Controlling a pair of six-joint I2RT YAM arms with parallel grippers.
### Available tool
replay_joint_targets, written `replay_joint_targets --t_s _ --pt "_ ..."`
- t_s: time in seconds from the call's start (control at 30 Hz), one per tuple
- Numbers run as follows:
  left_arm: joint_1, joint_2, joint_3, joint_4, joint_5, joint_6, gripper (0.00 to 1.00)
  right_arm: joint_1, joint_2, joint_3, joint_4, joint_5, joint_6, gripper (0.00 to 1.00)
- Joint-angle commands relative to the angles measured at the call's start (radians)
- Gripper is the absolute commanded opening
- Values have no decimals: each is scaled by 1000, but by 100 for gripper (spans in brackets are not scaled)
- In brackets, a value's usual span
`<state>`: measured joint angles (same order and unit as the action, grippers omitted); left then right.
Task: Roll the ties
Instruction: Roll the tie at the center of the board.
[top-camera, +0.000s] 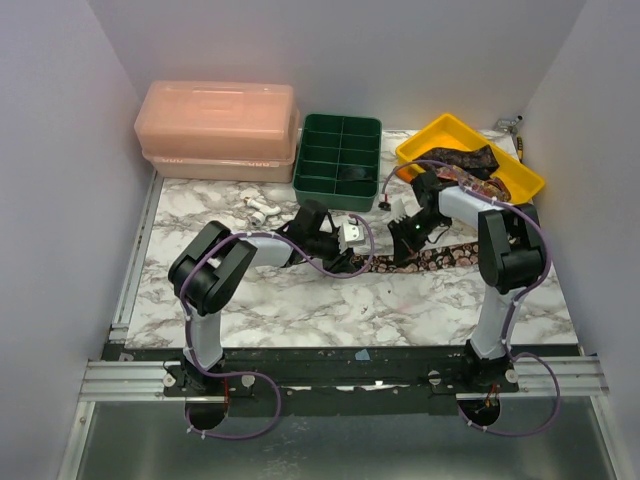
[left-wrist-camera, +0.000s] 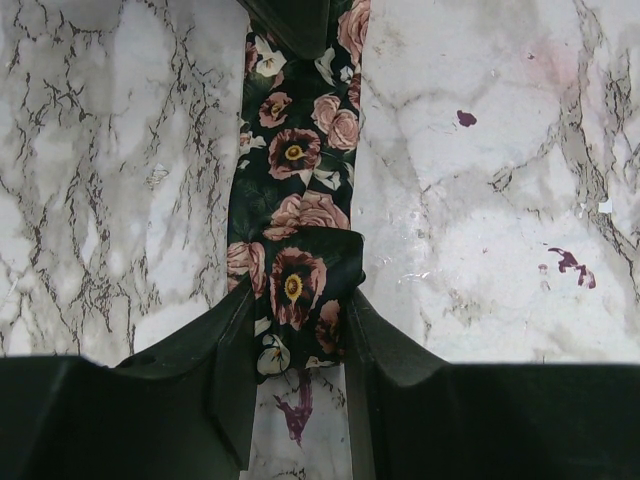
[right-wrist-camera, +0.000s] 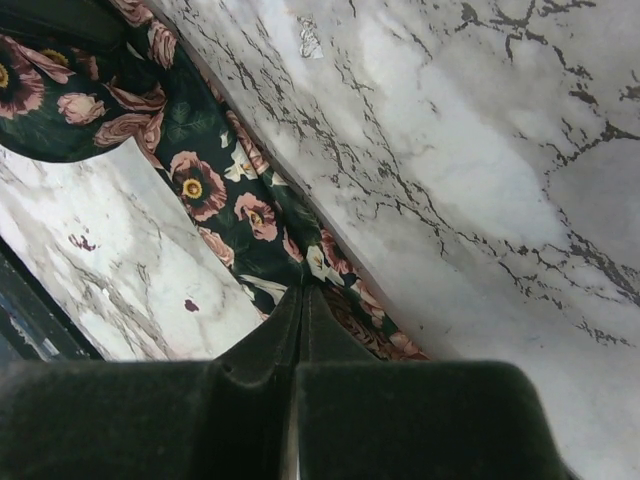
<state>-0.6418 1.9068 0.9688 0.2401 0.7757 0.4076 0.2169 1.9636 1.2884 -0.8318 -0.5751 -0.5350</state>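
Note:
One dark floral tie (top-camera: 440, 257) lies stretched across the marble table between my two grippers. In the left wrist view its folded end (left-wrist-camera: 295, 290) sits squeezed between the jaws of my left gripper (left-wrist-camera: 302, 297), and the rest of the tie runs away from the fingers. My left gripper (top-camera: 352, 262) is at the tie's left end. Just to its right, my right gripper (top-camera: 403, 250) is down on the same tie. In the right wrist view that gripper (right-wrist-camera: 303, 290) is shut, pinching the tie (right-wrist-camera: 215, 190) near the middle of its width. More ties (top-camera: 470, 165) lie heaped in the yellow tray (top-camera: 440, 128).
A green divided tray (top-camera: 340, 150) stands at the back centre, with a pink lidded box (top-camera: 218, 125) to its left. Small white plastic pieces (top-camera: 262, 208) lie on the marble in front of the box. White walls close in both sides.

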Motion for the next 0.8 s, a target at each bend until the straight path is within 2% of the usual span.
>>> replay_joint_targets --t_s 0.0,0.1,0.3,0.4,0.63,0.77 --pt "-7 -7 -3 0 15 -13 17 7 37 -57 114 156 -37 1" --pt "-7 -28 -1 24 24 -59 17 7 38 -99 161 221 -64 1" --pt "37 -97 -27 184 -13 -293 17 7 30 -151 189 281 -84 1" --pt "61 -112 -10 177 -54 -363 16 7 27 -171 205 309 -96 1" --pt "61 -88 17 23 -141 -280 14 7 24 -214 244 355 -137 1" --pt "56 -79 -6 -40 -121 -159 14 6 23 -222 250 363 -146 1"
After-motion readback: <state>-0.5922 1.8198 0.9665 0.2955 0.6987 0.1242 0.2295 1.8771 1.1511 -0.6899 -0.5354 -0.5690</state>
